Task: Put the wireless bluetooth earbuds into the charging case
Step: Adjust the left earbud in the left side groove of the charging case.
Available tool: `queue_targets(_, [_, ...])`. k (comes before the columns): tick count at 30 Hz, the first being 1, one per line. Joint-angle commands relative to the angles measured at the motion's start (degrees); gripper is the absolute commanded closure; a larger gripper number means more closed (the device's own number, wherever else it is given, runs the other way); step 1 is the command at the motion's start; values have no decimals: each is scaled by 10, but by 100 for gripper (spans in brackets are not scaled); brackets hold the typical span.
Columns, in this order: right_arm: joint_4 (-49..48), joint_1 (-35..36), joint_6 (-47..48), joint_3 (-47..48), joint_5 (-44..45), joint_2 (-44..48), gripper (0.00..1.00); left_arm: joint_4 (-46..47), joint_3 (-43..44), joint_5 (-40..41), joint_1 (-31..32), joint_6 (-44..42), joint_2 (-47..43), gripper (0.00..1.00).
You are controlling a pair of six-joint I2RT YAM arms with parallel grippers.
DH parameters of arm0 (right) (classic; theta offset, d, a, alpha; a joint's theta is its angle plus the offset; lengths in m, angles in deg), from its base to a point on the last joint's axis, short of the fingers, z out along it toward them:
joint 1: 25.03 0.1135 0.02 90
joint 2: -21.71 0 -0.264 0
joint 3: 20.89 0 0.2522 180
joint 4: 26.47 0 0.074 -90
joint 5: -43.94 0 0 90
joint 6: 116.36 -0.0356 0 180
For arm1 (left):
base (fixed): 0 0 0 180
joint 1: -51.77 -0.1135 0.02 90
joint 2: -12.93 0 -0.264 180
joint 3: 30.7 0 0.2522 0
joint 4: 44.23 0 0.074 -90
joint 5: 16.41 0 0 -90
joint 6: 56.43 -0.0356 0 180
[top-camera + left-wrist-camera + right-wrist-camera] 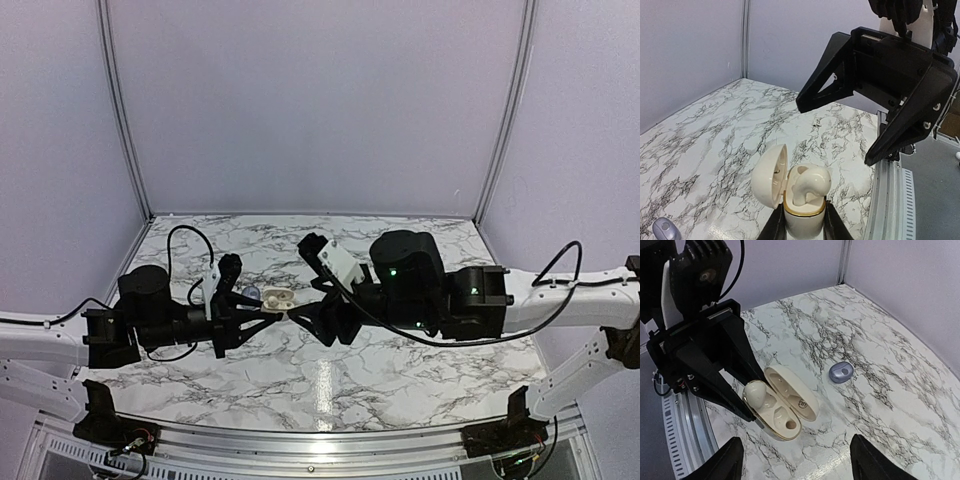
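Left gripper (801,222): jaws pinching the base of the charging case (790,397), held well above the worktop (880,330), lid hinged open. A cream earbud (756,391) is seated in one socket; the other socket is bare. A closed grey case (841,372) lies on the worktop near the held one. Right gripper (799,457): jaws spread, holding nothing, close to the case.

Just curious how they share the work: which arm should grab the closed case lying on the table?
Probably the right. The right gripper is open and empty, while the left gripper is clamped on the charging case. The closed case lies nearby.
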Motion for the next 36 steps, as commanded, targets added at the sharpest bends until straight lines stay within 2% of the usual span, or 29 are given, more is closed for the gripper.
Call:
queue_targets(1, [-31, -3, 15, -8, -28, 39, 33, 33, -3, -14, -5, 0, -14, 100])
queue_targets(4, [-32, -3, 14, -7, -37, 51, 44, 33, -2, -15, -6, 3, -13, 100])
queue_targets(10, [-34, -2, -2, 23, -73, 28, 77, 36, 0, -24, -6, -1, -10, 100])
queue_targets(14, [-34, -2, -9, 41, -95, 5, 86, 41, -1, -33, -6, 0, -13, 100])
queue_targets(24, [-33, -2, -9, 63, -121, -21, 88, 45, -5, -41, -6, 3, -13, 100])
queue_targets(36, [-11, -2, -11, 72, -83, -40, 88, 46, -4, -48, -6, 3, -15, 100])
